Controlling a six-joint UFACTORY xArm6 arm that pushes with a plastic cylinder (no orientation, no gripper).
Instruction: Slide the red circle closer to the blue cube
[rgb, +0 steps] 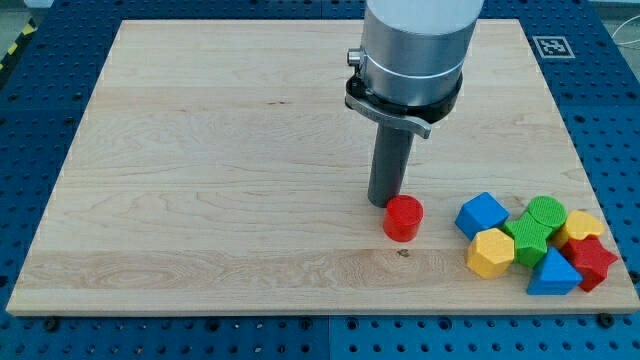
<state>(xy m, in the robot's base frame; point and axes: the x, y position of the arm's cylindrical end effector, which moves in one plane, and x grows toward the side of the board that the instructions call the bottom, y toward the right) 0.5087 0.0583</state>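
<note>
The red circle (403, 217), a short red cylinder, stands on the wooden board (200, 180) right of centre near the view's bottom. The blue cube (482, 214) lies a short gap to its right, at the left end of a cluster of blocks. My tip (384, 203) rests on the board just up and left of the red circle, touching or almost touching its upper left side. The rod hangs from a grey cylindrical arm body (415, 45) at the view's top.
The cluster at the view's bottom right holds a yellow hexagon (490, 252), a green block (527, 238), a green cylinder (546, 213), a yellow block (582, 226), a blue triangle (553, 273) and a red star-shaped block (590, 262). The board's bottom edge is close below them.
</note>
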